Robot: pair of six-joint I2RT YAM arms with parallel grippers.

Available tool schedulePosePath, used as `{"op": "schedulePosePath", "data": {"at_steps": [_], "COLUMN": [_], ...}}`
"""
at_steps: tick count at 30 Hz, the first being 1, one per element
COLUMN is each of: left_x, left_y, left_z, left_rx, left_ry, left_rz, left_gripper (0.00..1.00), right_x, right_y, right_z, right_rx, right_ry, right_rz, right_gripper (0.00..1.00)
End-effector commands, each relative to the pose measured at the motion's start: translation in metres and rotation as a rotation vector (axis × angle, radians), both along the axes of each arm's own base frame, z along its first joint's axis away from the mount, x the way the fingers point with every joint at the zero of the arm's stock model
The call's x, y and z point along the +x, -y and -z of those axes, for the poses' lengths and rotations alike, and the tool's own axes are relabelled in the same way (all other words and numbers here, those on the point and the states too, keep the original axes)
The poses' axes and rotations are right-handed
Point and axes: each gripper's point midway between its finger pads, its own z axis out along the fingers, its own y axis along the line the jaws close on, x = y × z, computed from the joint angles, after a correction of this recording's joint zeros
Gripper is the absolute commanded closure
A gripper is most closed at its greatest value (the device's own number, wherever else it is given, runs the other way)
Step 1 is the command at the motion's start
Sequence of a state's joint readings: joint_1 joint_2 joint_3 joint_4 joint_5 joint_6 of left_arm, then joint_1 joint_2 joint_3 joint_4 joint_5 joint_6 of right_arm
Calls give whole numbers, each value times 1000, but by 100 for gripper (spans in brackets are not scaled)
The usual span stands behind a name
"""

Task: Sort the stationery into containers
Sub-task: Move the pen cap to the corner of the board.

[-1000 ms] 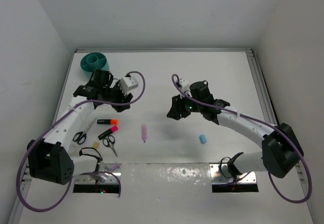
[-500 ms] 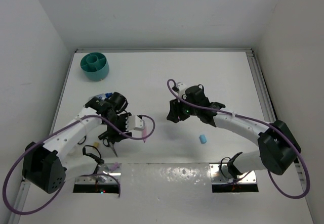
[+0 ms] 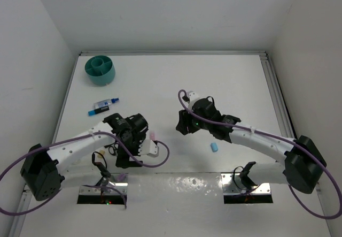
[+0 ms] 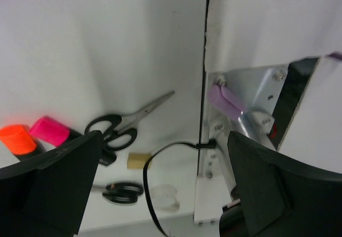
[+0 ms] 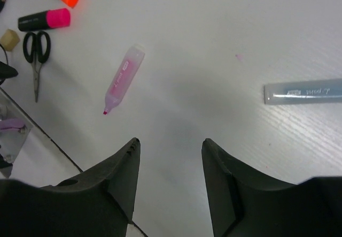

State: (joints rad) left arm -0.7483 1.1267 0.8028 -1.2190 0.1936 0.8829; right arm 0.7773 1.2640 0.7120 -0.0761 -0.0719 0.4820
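Observation:
The teal container (image 3: 100,69) stands at the far left corner. A light-blue marker (image 3: 103,106) lies on the table in front of it. My left gripper (image 3: 130,154) hangs near the table's front edge, open wide (image 4: 163,183) and empty. Beyond it lie black-handled scissors (image 4: 125,124), a second pair (image 4: 122,191), a tan eraser (image 4: 138,160), an orange marker (image 4: 16,139) and a pink-and-black marker (image 4: 49,130). My right gripper (image 3: 184,123) is open (image 5: 170,146) above bare table, with the pink marker (image 5: 123,79) ahead to its left.
A small light-blue eraser (image 3: 214,147) lies under the right arm. A metal mounting plate (image 4: 251,103) with a purple tie and a black cable (image 4: 155,157) sit at the front edge beside the left gripper. White walls enclose the table.
The left arm has swung from beside the teal container back to the front edge and its jaws have opened wide. A light-blue marker now lies uncovered on the table. The right gripper drifted slightly nearer.

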Motion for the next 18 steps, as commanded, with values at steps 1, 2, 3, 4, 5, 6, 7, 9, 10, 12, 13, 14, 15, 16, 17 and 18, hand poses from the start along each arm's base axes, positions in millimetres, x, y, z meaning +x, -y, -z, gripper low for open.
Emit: {"op": "schedulePosePath", "data": {"at_steps": [1, 2, 3, 4, 5, 6, 7, 9, 10, 12, 13, 14, 15, 16, 17, 18], "left_x": [-17, -17, -20, -22, -23, -23, -21, -19, -18, -16, -15, -15, -15, -9, -2, 4], "left_y": [10, 8, 7, 10, 10, 9, 10, 9, 9, 7, 6, 4, 3, 5, 1, 3], "left_z": [8, 11, 16, 19, 23, 25, 27, 29, 29, 32, 33, 38, 39, 39, 40, 40], "left_rx": [72, 104, 139, 147, 175, 186, 189, 209, 214, 245, 262, 298, 321, 338, 379, 375], "left_ry": [-53, -51, -68, -70, -71, -64, -56, -40, -34, -34, -31, -45, -45, -23, 5, 39], "left_rz": [76, 69, 73, 91, 65, 53, 35, -2, -31, -52, -72, -78, -83, -143, -146, -171], "left_gripper": [0, 0, 0, 0, 0, 0, 0, 0, 0, 0, 0, 0, 0, 0, 0, 0], "right_x": [-8, -11, -12, -14, -18, -17, -18, -22, -22, -23, -24, -24, -24, -24, -24, -24], "right_y": [-1, -2, 0, 0, 2, 6, 7, 9, 10, 16, 19, 22, 24, 27, 31, 33], "right_z": [-6, -5, -4, -4, -1, 1, 3, 5, 6, 14, 17, 18, 19, 20, 22, 22], "right_rx": [-24, -31, -44, -49, -58, -73, -73, -55, -50, -64, -75, -84, -94, -106, -119, -124], "right_ry": [-8, -5, 5, 11, 7, 14, 14, 26, 31, 33, 31, 31, 33, 39, 39, 40], "right_rz": [66, 60, 68, 70, 75, 101, 111, 123, 130, 143, 149, 154, 158, 165, 170, 175], "right_gripper": [51, 51, 51, 51, 51, 51, 51, 51, 51, 52, 52, 52, 52, 52, 53, 53]}}
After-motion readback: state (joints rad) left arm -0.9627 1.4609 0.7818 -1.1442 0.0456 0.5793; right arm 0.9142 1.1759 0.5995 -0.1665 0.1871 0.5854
